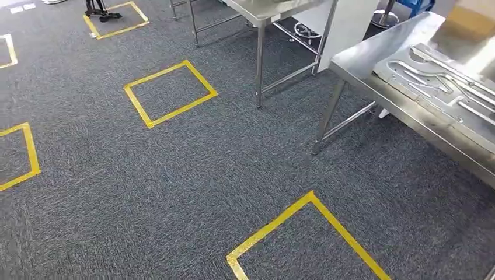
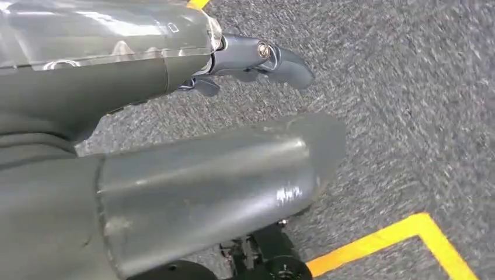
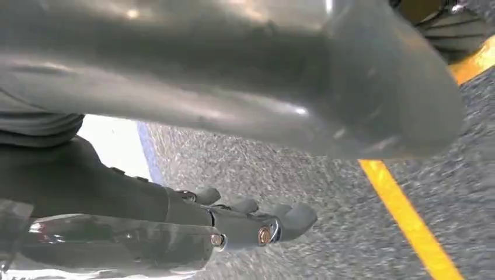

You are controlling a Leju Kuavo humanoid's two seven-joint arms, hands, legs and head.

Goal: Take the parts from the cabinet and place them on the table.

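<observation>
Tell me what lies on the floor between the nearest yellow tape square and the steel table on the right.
Bare grey carpet, in the head view, separates the tape square from the steel table.

Open grey carpet point(image 1: 175, 175) ahead, steel table point(image 1: 373, 55) on the right (legs apparently blocking beneath), second table point(image 1: 257, 9) behind

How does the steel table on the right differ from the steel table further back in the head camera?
The right table carries a grey tray of metal parts and a brown box; the further table shows a bare top corner. The right one runs nearer along the frame's edge; the further one stands behind it, its legs and crossbars in plain sight. Both are shiny steel on grey carpet.
</observation>
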